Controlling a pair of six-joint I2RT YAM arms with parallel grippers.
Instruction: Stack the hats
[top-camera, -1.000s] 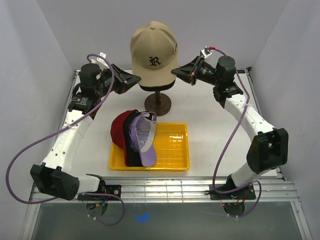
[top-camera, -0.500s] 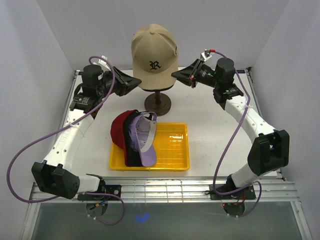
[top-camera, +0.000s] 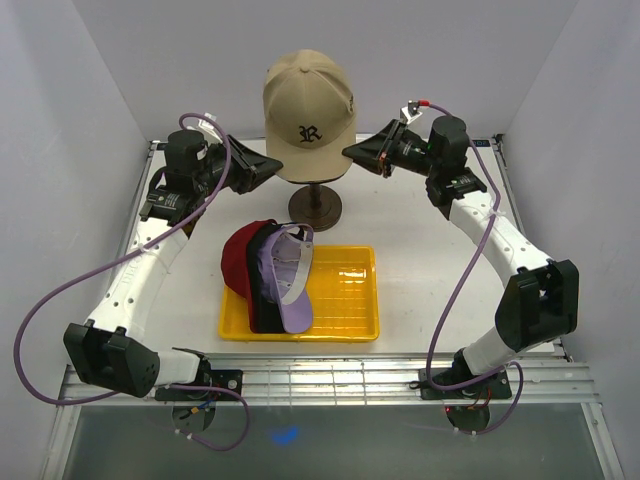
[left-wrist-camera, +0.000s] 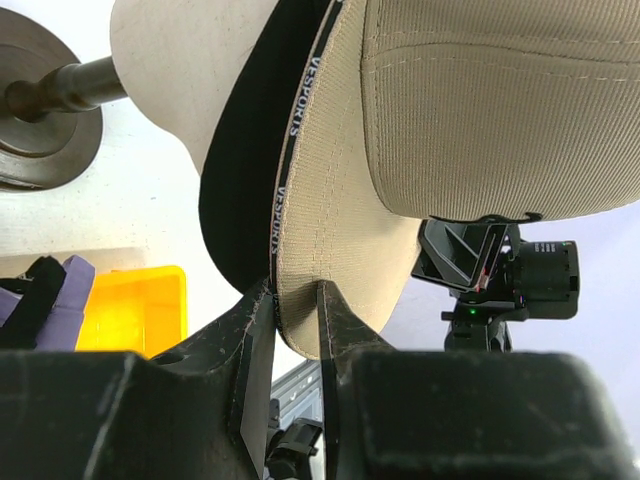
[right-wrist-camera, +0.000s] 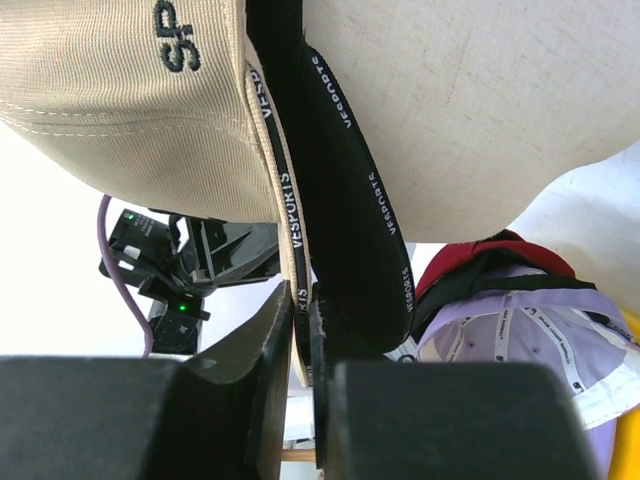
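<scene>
tan cap (top-camera: 308, 100): far centre, over the cream mannequin head (left-wrist-camera: 190, 70) on its dark stand (top-camera: 316, 208); the lower rim looks partly off the head, though contact is hard to judge.
left gripper (left-wrist-camera: 295, 300): jaws narrowly parted, pinching the cap's left rim edge.
right gripper (right-wrist-camera: 302, 300): nearly closed, pinching the right rim edge.
other caps: red cap (top-camera: 235, 262), black cap (top-camera: 258, 310) and lavender cap (top-camera: 295, 315) nested in the left part of the yellow tray (top-camera: 350, 300), overhanging its left edge.
open room: bare tray floor to their right; bare table between tray and stand.
</scene>
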